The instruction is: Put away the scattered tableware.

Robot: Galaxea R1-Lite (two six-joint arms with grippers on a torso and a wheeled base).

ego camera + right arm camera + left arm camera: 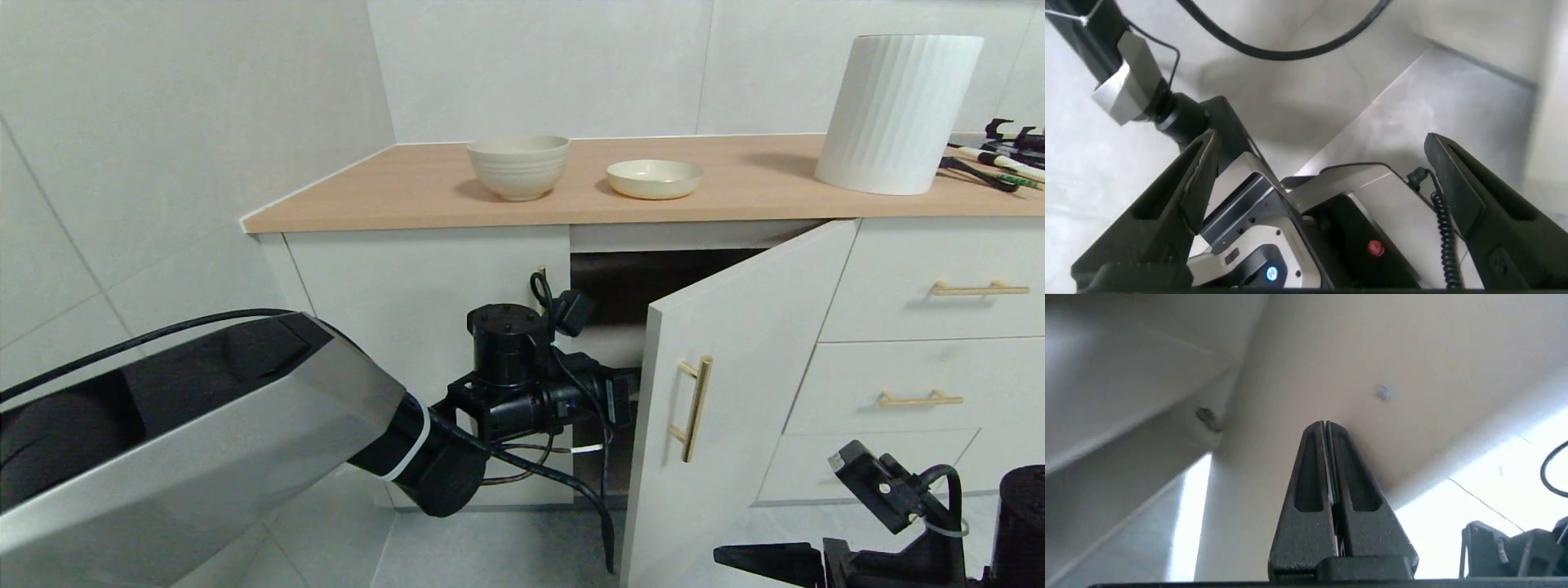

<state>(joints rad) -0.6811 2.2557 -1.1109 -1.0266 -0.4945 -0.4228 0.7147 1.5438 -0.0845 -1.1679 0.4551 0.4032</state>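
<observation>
— Black fingers on the left gripper (1325, 433): how did they stand?

— Pressed flat together, with nothing between them. The left arm (204, 433) came in low from the left, and its gripper was down at the dark opening of the cupboard, just beside the free edge of the cupboard door (735, 367). I could not tell whether it touched the door.

— And the tableware?

— Up on the wooden countertop (392, 196), well above that gripper. A ribbed bowl (518, 166) stood upright towards the left end. To its right, near but apart, lay a shallow dish (655, 178). Both were cream and looked empty.

— Was the door shut?

— No, it stood swung out below the dish, its brass handle (694, 408) facing the camera.

— Further right?

— A ribbed white cylinder (894, 114) stood on the counter, well apart from the dish. Under it were drawers (939, 286) with the same brass pulls. At the far right edge of the counter lay some pens (1000, 163) and dark tools, too small to tell apart.

— The right gripper (1321, 139)?

— Spread wide, holding nothing, low at the right over the pale tiled floor (1437, 98), well away from bowl and dish.
</observation>
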